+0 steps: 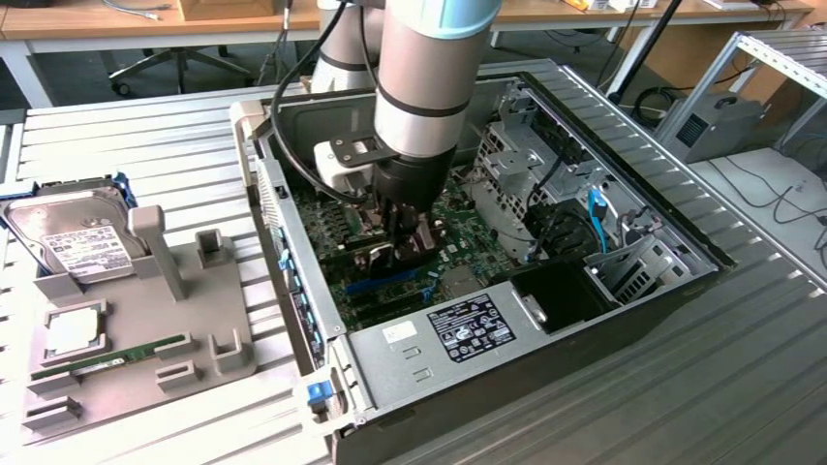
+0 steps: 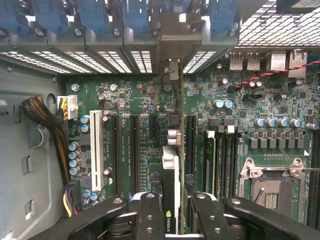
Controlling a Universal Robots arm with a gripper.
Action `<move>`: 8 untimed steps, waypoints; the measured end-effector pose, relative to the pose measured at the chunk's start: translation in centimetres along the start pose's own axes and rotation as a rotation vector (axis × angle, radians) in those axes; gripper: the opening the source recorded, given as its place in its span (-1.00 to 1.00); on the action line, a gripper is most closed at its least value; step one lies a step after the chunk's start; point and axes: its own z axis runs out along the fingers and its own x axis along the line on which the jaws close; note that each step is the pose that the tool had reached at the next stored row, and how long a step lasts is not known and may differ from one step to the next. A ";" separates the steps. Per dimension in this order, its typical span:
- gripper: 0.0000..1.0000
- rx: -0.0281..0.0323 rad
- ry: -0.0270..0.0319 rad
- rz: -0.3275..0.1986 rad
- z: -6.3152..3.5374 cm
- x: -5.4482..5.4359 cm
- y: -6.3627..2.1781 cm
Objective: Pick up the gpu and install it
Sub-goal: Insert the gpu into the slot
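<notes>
My gripper [image 1: 399, 250] is down inside the open computer case [image 1: 387, 358], just above the motherboard [image 1: 452, 242]. It is shut on the gpu [image 2: 171, 175], a thin card held on edge between the two black fingers [image 2: 149, 212]. The card runs lengthwise among the long black expansion slots [image 2: 135, 150], and its far end reaches the rear slot openings of the case [image 2: 172, 70]. In the exterior view the gpu [image 1: 382, 260] shows as a dark piece under the wrist. Whether it sits in a slot I cannot tell.
On the exterior view's left, a grey fixture tray [image 1: 194, 320] holds a silver hard drive [image 1: 77, 237] and a green RAM stick [image 1: 110, 360]. Inside the case are a drive cage [image 1: 517, 174], a white slot [image 2: 98, 150], a cable bundle [image 2: 45, 115] and the CPU socket [image 2: 270, 187].
</notes>
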 end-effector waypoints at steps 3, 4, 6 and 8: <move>-0.47 -0.0001 0.0001 0.000 0.11 0.0 0.00; -0.47 -0.0001 0.0002 0.000 0.15 0.0 0.00; -0.47 -0.0002 0.0003 0.000 0.21 0.0 0.00; -0.47 -0.0003 0.0006 0.000 0.26 0.0 0.01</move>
